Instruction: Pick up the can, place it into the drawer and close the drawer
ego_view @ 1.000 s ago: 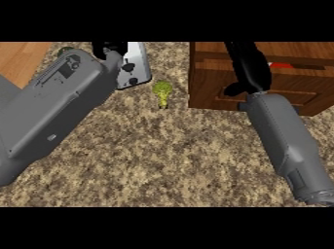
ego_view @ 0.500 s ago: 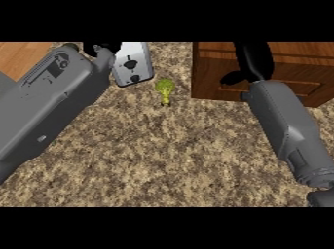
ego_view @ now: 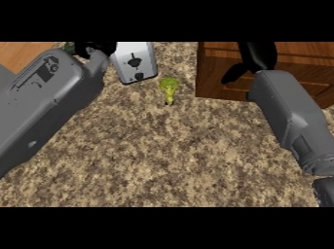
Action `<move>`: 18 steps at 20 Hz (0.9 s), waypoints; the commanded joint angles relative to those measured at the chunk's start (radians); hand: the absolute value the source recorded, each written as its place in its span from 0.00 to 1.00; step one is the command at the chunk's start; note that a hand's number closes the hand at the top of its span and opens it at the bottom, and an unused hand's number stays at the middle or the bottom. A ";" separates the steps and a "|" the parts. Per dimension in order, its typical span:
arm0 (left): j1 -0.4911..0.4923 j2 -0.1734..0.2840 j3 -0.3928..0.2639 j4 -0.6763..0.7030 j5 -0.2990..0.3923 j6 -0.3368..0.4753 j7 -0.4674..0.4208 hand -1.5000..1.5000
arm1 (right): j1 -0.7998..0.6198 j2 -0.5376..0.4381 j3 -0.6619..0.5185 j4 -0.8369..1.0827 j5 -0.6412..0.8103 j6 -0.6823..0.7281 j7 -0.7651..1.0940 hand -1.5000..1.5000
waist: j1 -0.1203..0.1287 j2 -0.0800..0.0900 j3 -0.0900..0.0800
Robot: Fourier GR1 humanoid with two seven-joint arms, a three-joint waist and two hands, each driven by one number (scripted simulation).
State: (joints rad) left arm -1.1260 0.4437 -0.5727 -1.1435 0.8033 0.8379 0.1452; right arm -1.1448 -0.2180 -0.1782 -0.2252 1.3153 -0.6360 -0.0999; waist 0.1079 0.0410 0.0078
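- Speckled brown counter (ego_view: 162, 160) fills the near view.
- A small yellow-green vegetable (ego_view: 169, 89) stands at centre, toward 12 o'clock.
- At 11 o'clock, the left hand (ego_view: 90, 48) is mostly hidden, finger state unclear, beside a grey can (ego_view: 133, 61) with a black mark; no readable writing.
- At 1 o'clock, the right hand (ego_view: 254, 58) rests against the wooden drawer (ego_view: 299, 63), fingers pointing down.
- Can: in view beside the left hand.

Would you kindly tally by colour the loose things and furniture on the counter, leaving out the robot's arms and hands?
Silver-grey: 1, the can
Yellow-green: 1, a small vegetable-like item
Brown wood: 1, the drawer unit
Total: 3
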 commanded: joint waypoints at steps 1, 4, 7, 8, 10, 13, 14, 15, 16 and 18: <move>0.025 0.017 0.004 -0.040 -0.004 0.001 0.015 0.00 | -0.046 -0.031 -0.022 0.014 -0.007 -0.036 0.020 0.00 | 0.008 -0.006 -0.006; 0.023 0.037 0.015 -0.044 -0.008 -0.009 0.017 0.00 | -0.095 -0.049 -0.064 0.031 -0.069 0.083 -0.099 0.00 | 0.012 0.001 -0.004; 0.051 0.021 0.001 -0.074 -0.013 0.007 0.013 0.00 | -0.126 0.015 -0.178 0.013 -0.206 0.143 -0.172 0.00 | 0.015 -0.007 -0.003; 0.050 0.030 0.010 -0.090 -0.003 -0.008 0.021 0.00 | -0.132 0.020 -0.215 0.013 -0.243 0.156 -0.162 0.00 | 0.021 -0.008 -0.002; 0.063 0.030 0.002 -0.081 -0.014 -0.001 0.012 0.00 | -0.103 0.039 -0.288 0.015 -0.322 0.176 -0.223 0.00 | 0.006 -0.003 -0.001; 0.066 0.051 0.017 -0.079 -0.011 -0.016 0.019 0.00 | -0.113 0.057 -0.373 0.012 -0.410 0.217 -0.263 0.00 | -0.002 -0.004 -0.001; 0.048 0.076 0.016 -0.107 -0.012 -0.007 0.048 0.00 | -0.107 0.027 -0.380 0.016 -0.415 0.241 -0.289 0.00 | 0.004 -0.012 -0.001; 0.074 0.039 0.007 -0.089 -0.022 0.003 0.016 0.00 | -0.129 0.043 -0.393 0.014 -0.429 0.255 -0.291 0.00 | -0.010 -0.007 -0.003; 0.067 0.066 0.014 -0.118 -0.014 0.010 0.053 0.00 | -0.111 0.004 -0.401 0.020 -0.433 0.273 -0.312 0.00 | -0.002 -0.012 -0.003; 0.088 0.039 0.006 -0.126 -0.023 0.028 0.039 0.00 | -0.133 0.019 -0.417 0.027 -0.451 0.288 -0.303 0.00 | -0.005 -0.009 -0.005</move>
